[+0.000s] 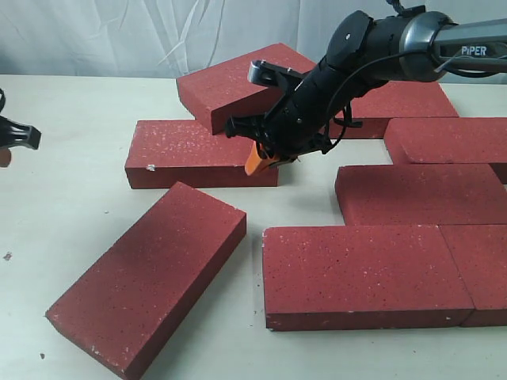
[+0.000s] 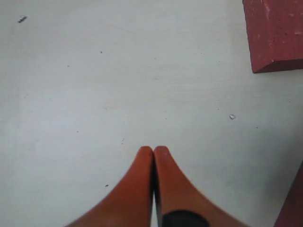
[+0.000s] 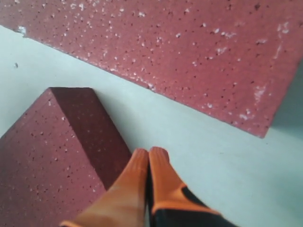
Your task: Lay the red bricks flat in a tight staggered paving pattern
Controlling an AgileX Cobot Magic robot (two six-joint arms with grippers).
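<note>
**Exterior view.** Red bricks (image 1: 368,269) lie on the white bench (image 1: 71,103).
- Those at right and front lie flat, long axes running left-right, several edge to edge.
- The front-left brick (image 1: 150,277) lies flat, long axis on a diagonal.
- The rear brick (image 1: 230,83) sits askew, one edge seeming to rest on the flat brick (image 1: 190,150) in front of it.
- The right arm (image 1: 380,47) reaches in from the upper right, wrist bent down and leftward.
- The right end effector (image 1: 258,162) is down by the flat brick's right end.
- The left arm (image 1: 17,136) barely shows at the left edge.

**Left wrist view.** The left end effector (image 2: 153,152) has its orange fingers pressed together and empty, over bare bench. A brick corner (image 2: 277,33) lies well apart.

**Right wrist view.** The fingers (image 3: 161,165) are together, holding nothing. The tips are just beside a brick's side face (image 3: 102,142); contact cannot be told. A second brick (image 3: 165,52) lies across a strip of bench.
</note>
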